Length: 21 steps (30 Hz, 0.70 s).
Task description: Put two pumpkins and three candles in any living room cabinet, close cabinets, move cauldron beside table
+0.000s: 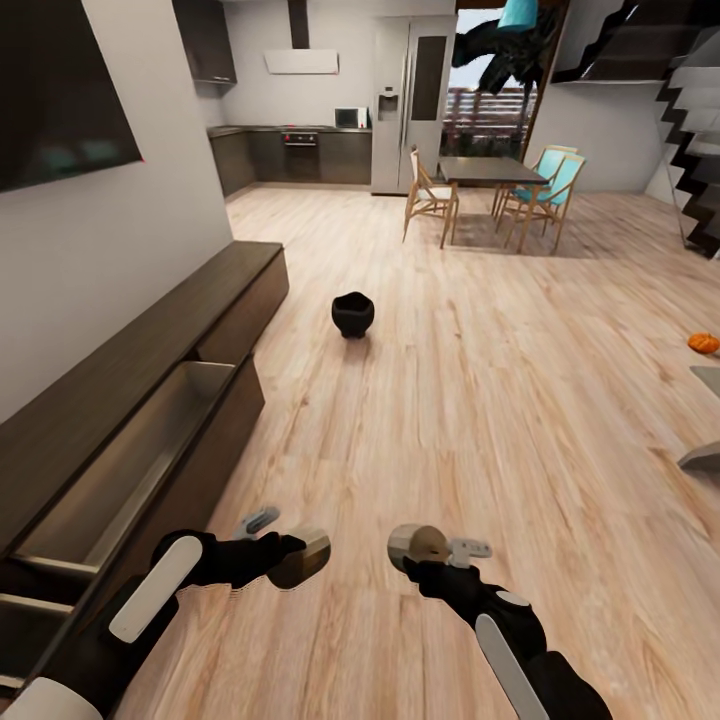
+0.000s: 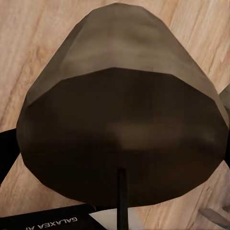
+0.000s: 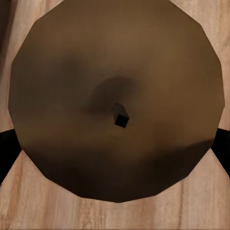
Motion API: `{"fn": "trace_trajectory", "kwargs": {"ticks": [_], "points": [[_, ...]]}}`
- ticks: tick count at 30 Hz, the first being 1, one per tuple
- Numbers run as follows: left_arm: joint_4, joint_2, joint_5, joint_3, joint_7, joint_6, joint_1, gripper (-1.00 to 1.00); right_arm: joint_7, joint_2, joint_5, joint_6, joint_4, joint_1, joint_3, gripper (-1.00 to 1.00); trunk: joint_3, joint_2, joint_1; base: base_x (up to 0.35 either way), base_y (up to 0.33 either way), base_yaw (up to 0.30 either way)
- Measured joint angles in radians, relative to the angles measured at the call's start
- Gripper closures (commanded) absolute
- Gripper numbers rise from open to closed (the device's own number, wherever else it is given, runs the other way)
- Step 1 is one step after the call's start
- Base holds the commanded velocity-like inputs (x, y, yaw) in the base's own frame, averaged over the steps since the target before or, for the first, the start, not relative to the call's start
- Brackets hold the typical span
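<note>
My left gripper (image 1: 288,562) is shut on an olive-beige candle (image 1: 310,552) low over the floor, and the candle's side (image 2: 120,110) looms close in the left wrist view. My right gripper (image 1: 434,556) is shut on a second candle (image 1: 412,543), whose flat top and dark wick (image 3: 117,103) face the right wrist camera. The dark-brown cabinet (image 1: 215,300) runs along the left wall, with one drawer (image 1: 150,450) pulled open and bare inside. The black cauldron (image 1: 352,313) stands on the floor ahead. An orange pumpkin (image 1: 703,343) lies at the far right.
A second drawer (image 1: 30,612) at the lower left stands partly open. The dining table (image 1: 490,170) with wooden chairs (image 1: 430,195) is at the back, beside the fridge (image 1: 410,100). Stairs (image 1: 700,170) rise at the right. Wooden floor (image 1: 480,400) stretches between me and the cauldron.
</note>
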Motion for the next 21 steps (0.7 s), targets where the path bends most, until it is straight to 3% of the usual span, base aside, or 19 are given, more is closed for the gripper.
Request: {"fn": "trace_trajectory", "kwargs": {"ticks": [13,21], "points": [[0.000,0.000,-0.001,0.000,0.000,0.000,0.000,1.00,0.000,0.000,0.000,0.000,-0.001,0.000,0.000,1.00,0.000,0.000,0.000,0.324,-0.076,0.004],[0.000,0.000,-0.001,0.000,0.000,0.000,0.000,1.00,0.000,0.000,0.001,0.000,0.000,0.000,0.000,1.00,0.000,0.000,0.000,0.281,-0.217,0.226]]}}
